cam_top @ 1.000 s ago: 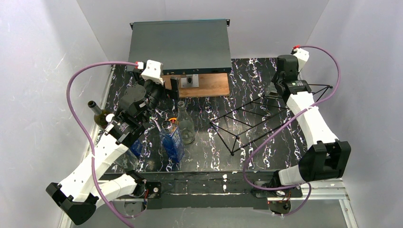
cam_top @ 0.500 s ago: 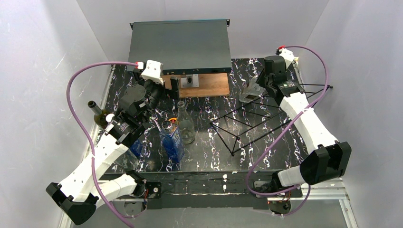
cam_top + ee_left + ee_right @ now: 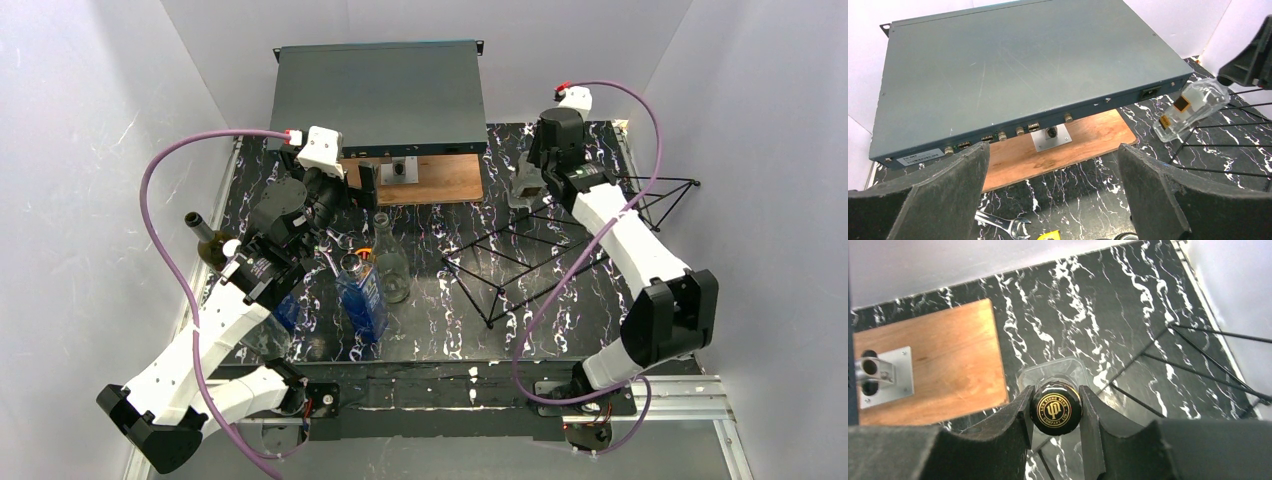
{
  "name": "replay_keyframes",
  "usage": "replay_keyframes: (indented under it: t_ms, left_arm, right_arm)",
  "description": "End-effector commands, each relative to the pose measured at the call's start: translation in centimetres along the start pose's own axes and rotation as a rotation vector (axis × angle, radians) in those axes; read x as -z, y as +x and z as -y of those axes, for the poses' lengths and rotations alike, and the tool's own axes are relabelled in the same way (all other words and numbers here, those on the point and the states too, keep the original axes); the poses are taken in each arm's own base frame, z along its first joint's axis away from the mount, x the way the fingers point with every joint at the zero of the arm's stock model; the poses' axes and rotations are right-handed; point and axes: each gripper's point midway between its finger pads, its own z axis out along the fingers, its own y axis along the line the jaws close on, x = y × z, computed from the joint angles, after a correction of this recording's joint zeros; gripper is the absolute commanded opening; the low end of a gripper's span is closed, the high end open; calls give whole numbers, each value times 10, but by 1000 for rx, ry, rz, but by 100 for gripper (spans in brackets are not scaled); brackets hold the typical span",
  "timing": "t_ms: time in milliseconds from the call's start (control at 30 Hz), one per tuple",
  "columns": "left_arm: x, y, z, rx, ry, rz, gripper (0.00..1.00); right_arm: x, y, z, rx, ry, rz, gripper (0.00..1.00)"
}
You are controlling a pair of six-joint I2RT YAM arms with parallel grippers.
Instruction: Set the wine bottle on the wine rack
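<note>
My right gripper [image 3: 1056,410] is shut on the black, gold-printed cap of a clear glass wine bottle [image 3: 1048,374], which hangs below it. In the top view this gripper [image 3: 535,172] holds the bottle [image 3: 522,188] behind the middle of the black wire wine rack [image 3: 540,250], next to the wooden board. The bottle also shows in the left wrist view [image 3: 1193,107], tilted over the rack wires [image 3: 1228,146]. The rack wires [image 3: 1198,370] also run to the right of the bottle in the right wrist view. My left gripper [image 3: 1053,195] is open and empty, facing the board from the left [image 3: 352,190].
A grey rack-mount unit [image 3: 380,95] lies at the back, with a wooden board [image 3: 435,180] in front of it. A green bottle [image 3: 210,245], a clear bottle [image 3: 390,265] and a blue bottle [image 3: 362,295] stand at left-centre. A wrench [image 3: 998,222] lies below the left gripper.
My right arm has swung left along the far side, carrying the clear bottle a short way towards the wooden board. The left arm has not moved.
</note>
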Motion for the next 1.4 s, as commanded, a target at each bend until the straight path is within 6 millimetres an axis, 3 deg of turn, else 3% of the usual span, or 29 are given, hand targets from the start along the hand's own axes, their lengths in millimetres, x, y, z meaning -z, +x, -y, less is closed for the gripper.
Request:
replay_keyframes:
  t_ms: [0,67,167,433,733,1333,1367]
  left_arm:
    - [3,-14,-2,16,-9,37,98]
    - [3,-12,-2,10,-12,32,98]
    - [1,-10,-1,7,-10,26,98]
    - [-1,-7,3,8,2,18,98]
    - [-4,-5,6,13,13,10,98]
    - [-4,3,8,7,19,-20,98]
    - [-4,3,8,7,19,-19,98]
  right_arm:
    - [-9,-59,-30,-113,-93,264,1]
    - [-14,-51,-32,-141,-104,273,1]
    - [-17,-47,-18,-189,-55,304,1]
    - [-6,-54,53,-377,47,448,1]
    - [7,-18,111,-467,167,519,1]
    - [-34,6,162,-479,272,534,1]
    - [-35,5,172,-478,295,539,1]
